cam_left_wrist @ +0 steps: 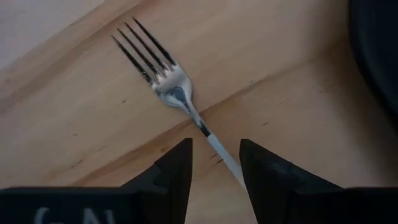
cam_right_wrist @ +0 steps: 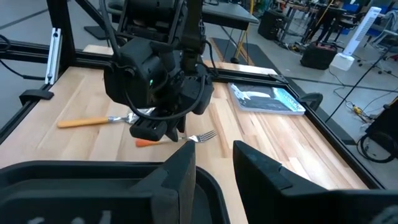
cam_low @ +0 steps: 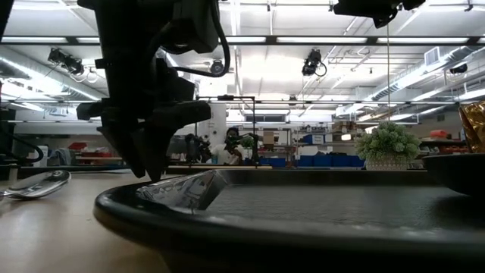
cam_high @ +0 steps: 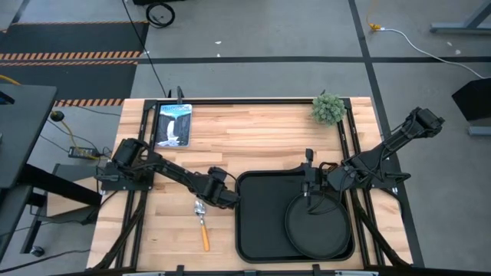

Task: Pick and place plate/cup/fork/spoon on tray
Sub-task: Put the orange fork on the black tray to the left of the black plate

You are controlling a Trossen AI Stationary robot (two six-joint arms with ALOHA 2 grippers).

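Left claw (cam_left_wrist: 214, 165), fingers parted, straddles the fork (cam_left_wrist: 168, 87) lying flat on the tabletop (cam_high: 253, 142), centre-left beside the tray (cam_high: 253, 230); thin, stiff, slippery steel, likely best pinched across its handle. Right claw (cam_right_wrist: 214, 165) waits open

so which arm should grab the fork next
Left. The left gripper hangs open directly over the fork, its fingers straddling the handle. The right gripper is across the tray, near the plate.
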